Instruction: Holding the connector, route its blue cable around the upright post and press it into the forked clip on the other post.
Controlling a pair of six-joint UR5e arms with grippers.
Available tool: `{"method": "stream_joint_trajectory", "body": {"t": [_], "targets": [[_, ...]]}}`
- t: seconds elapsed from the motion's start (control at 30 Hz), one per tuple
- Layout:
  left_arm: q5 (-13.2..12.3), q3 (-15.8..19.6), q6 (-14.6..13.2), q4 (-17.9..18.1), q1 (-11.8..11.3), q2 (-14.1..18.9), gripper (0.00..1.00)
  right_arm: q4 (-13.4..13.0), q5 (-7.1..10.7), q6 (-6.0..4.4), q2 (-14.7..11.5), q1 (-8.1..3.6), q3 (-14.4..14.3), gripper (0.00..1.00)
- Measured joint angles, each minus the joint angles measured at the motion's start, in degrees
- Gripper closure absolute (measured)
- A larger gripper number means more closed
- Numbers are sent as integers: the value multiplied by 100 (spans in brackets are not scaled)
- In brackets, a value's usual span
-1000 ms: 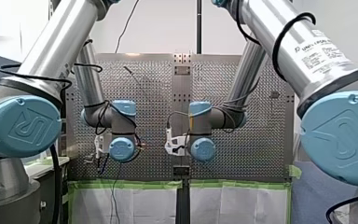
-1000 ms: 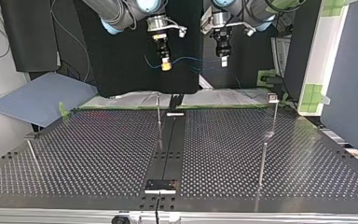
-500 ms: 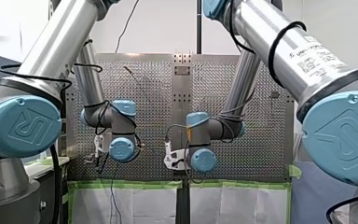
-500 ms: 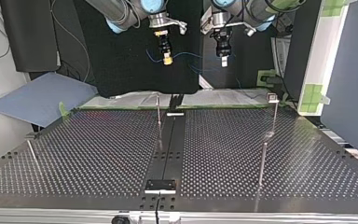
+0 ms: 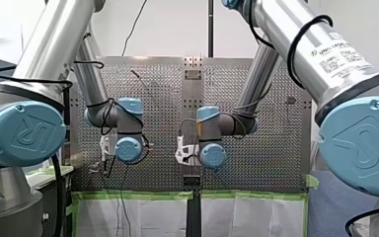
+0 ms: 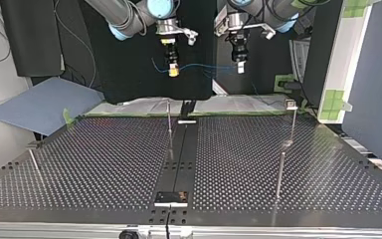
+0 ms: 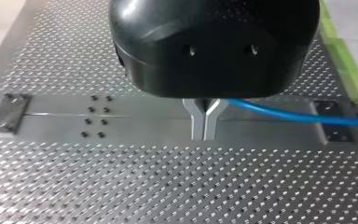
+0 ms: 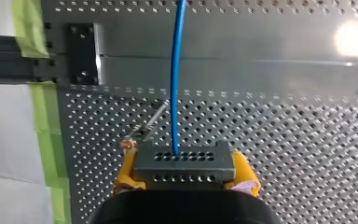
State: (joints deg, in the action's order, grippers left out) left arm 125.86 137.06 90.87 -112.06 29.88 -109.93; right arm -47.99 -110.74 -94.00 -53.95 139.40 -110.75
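Note:
My right gripper (image 8: pixel 182 184) has its yellow pads (image 8: pixel 127 173) shut on a dark grey connector (image 8: pixel 182 163). The blue cable (image 8: pixel 175 79) leaves the connector's face and runs straight ahead. In the top view this gripper (image 6: pixel 173 71) hangs high above the table's far edge. The cable (image 6: pixel 204 66) spans across to my left gripper (image 6: pixel 239 67). In the left wrist view my left gripper's metal fingers (image 7: pixel 204 125) are shut, and the cable (image 7: pixel 298 114) comes out sideways from the notch at their base. A thin upright post (image 6: pixel 169 117) stands below my right gripper. A post with a small head (image 6: pixel 291 105) stands at the right.
The perforated table (image 6: pixel 104 159) has a dark centre strip (image 6: pixel 181 154) with a small plate (image 6: pixel 171 198) at its near end. Another thin post (image 6: pixel 280 172) stands at the near right and a leaning one (image 6: pixel 35 163) at the left. Green tape (image 8: pixel 46 121) marks the table's edge.
My right gripper with the connector dipped slightly, then came back up. My left wrist rose slightly in the front view.

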Motion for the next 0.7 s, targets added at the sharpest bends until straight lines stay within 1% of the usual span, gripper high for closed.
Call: {"method": "stream_joint_trajectory", "body": {"t": [0.13,0.27,0.53,0.63,0.7], "targets": [[68,-58,58,-53,-35,187,100,179,7,-14,-179,-47,90,93],[117,-223,70,-203,-67,388,100,359,37,10,-359,-100,237,93],[130,-617,211,-592,-164,790,100,791,75,56,-791,-169,651,93],[159,-734,224,-738,-220,935,100,960,161,75,-960,-197,792,93],[223,-783,244,-844,-261,1039,100,1081,244,99,-1082,-221,892,93]]}}
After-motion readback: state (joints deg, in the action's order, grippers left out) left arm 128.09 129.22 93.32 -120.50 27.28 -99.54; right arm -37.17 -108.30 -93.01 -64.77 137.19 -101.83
